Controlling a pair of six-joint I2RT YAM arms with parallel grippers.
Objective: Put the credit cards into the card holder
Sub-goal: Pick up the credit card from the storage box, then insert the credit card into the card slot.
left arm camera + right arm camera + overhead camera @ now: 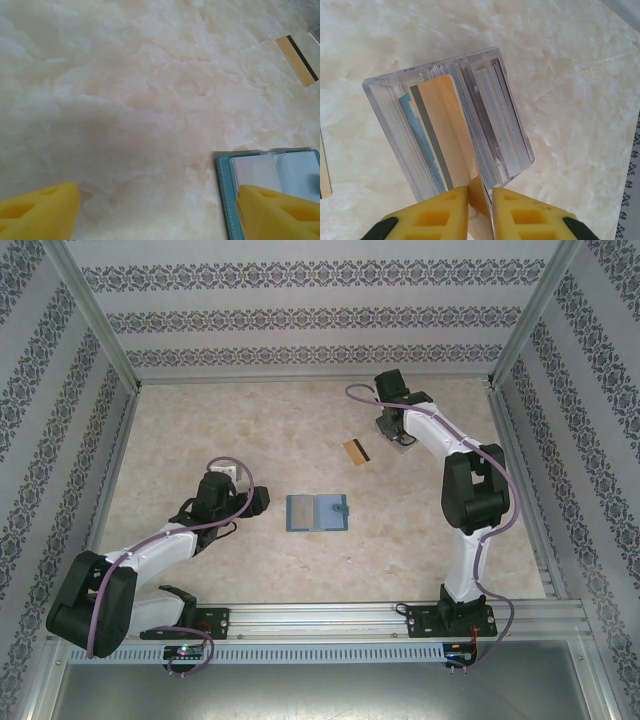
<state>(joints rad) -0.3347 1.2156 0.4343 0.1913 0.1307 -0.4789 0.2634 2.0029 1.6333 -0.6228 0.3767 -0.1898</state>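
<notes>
The teal card holder lies open and flat at the table's middle, and its left panel shows in the left wrist view. My left gripper hovers just left of it, open and holding nothing. Far right, my right gripper reaches down into a clear slotted rack. Its fingers are closing on the near edge of an orange-gold credit card with a dark stripe that stands in the rack. A blue card stands behind that one. Another orange-gold card lies flat on the table left of the rack.
The table is pale marble, fenced by patterned walls and metal posts. An aluminium rail runs along the near edge, where both arm bases sit. A small white block sits on the left arm's wrist.
</notes>
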